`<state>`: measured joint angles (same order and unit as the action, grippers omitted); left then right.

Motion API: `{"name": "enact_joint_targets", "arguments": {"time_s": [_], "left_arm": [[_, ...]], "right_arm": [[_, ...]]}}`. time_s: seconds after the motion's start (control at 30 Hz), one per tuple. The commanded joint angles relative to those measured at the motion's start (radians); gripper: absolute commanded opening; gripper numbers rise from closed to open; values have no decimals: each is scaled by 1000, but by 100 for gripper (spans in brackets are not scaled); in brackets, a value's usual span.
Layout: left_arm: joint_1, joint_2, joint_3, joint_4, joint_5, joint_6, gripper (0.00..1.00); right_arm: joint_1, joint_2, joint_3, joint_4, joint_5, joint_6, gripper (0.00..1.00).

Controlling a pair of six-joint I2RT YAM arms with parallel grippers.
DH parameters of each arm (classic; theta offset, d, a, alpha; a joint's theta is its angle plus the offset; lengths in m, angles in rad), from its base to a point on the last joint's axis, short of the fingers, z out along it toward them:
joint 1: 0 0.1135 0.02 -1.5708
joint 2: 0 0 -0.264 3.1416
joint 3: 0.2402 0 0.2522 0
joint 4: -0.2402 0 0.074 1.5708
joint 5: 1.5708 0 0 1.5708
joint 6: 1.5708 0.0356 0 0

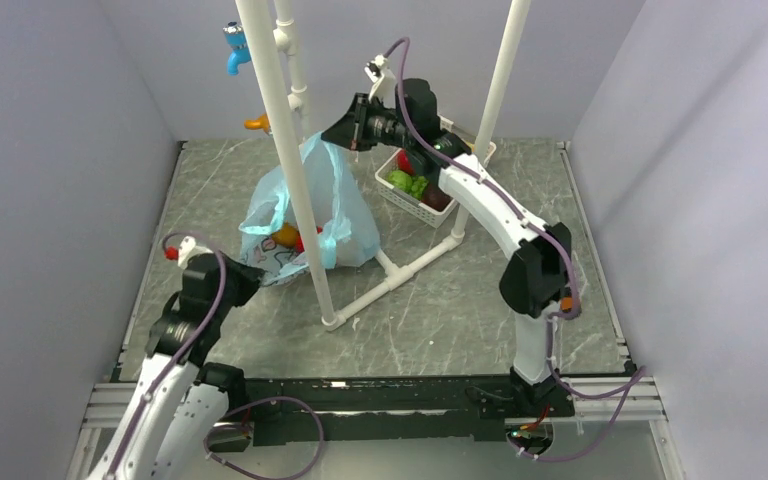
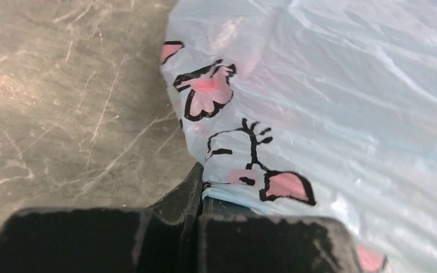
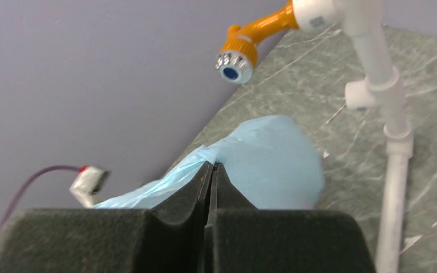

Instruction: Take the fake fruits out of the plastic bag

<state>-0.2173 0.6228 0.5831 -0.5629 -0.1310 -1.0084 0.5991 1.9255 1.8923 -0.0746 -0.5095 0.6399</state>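
The light-blue plastic bag sits mid-table, its top pulled up. An orange fruit and a red fruit show through its open side. My right gripper is shut on the bag's upper handle and holds it raised. My left gripper is shut on the bag's lower edge by the printed cartoon panel, well above the table. The bag fills the right of the left wrist view.
A white pipe frame stands in front of the bag, its base on the table. A white slotted basket with green and dark fruits sits behind the right arm. An orange peg and a blue peg stick out from the frame.
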Motion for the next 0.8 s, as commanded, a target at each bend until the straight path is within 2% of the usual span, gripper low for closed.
{"name": "enact_joint_targets", "arguments": {"time_s": [0.0,0.07,0.1,0.17,0.23,0.3,0.37,0.43,0.47,0.5,0.57,0.6,0.67,0.77], "left_arm": [[4,-168,5,-111,-44,48,0],[4,-209,-60,-31,35,30,0],[4,-215,-98,18,85,17,0],[4,-200,-161,104,153,-3,0],[5,-165,-168,130,181,5,0],[5,-121,-137,114,186,47,4],[4,-99,-87,68,182,89,15],[4,-97,-39,5,171,132,35],[4,-101,-19,-23,164,142,51],[4,-108,2,-48,155,155,61],[4,-125,42,-88,148,176,77],[4,-128,62,-102,146,187,84],[4,-125,115,-143,137,214,97],[4,-104,180,-198,98,256,99]], "right_arm": [[-6,147,250,-261,-88,-177,0],[-2,194,317,-345,-102,-216,1],[3,191,320,-364,-100,-224,6],[20,157,292,-388,-37,-243,26],[43,104,242,-404,24,-276,42],[70,59,202,-446,88,-303,54],[98,28,178,-492,140,-311,62],[125,-7,127,-506,169,-311,70],[140,-27,97,-503,187,-308,78],[156,-42,67,-504,213,-304,86],[190,-79,5,-499,274,-305,99],[214,-102,-36,-487,311,-307,99],[234,-166,-132,-439,370,-291,100],[240,-240,-270,-349,387,-251,100]]}}
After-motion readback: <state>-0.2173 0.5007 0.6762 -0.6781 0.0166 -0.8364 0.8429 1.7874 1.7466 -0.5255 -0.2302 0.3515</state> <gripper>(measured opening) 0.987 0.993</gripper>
